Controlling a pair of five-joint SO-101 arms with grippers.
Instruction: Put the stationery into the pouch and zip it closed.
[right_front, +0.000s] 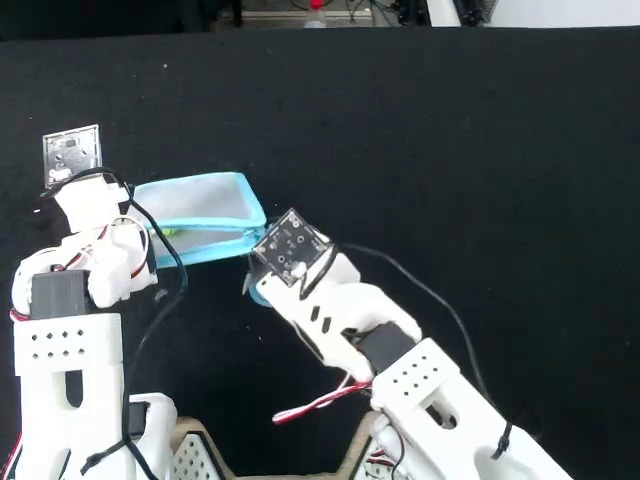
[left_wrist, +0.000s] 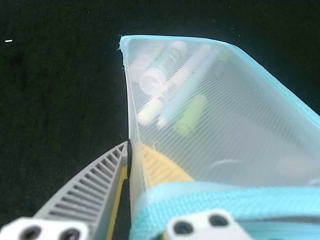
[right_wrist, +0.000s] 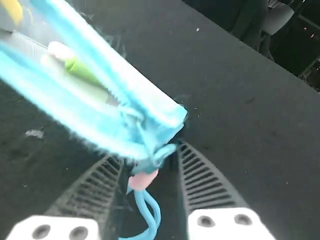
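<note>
A translucent pouch (right_front: 200, 205) with teal trim is held up above the black table between the two arms. Pens and markers (left_wrist: 170, 85) lie inside it behind the mesh wall (left_wrist: 235, 120). My left gripper (right_front: 150, 236) (left_wrist: 129, 146) is shut on the pouch's left end, with a grey ribbed finger (left_wrist: 95, 187) on one side and a yellow pad showing through the wall. At the other end, my right gripper (right_front: 257, 270) (right_wrist: 150, 152) is closing. The pink zip pull (right_wrist: 142, 180) and its blue cord hang between its fingers. The zipper mouth (right_wrist: 85, 80) gapes, showing a green marker.
Black cloth (right_front: 450, 150) covers the table, with wide free room to the right and behind the pouch. A dark cable (right_front: 420, 290) trails from the right arm. Both arm bases stand at the front edge.
</note>
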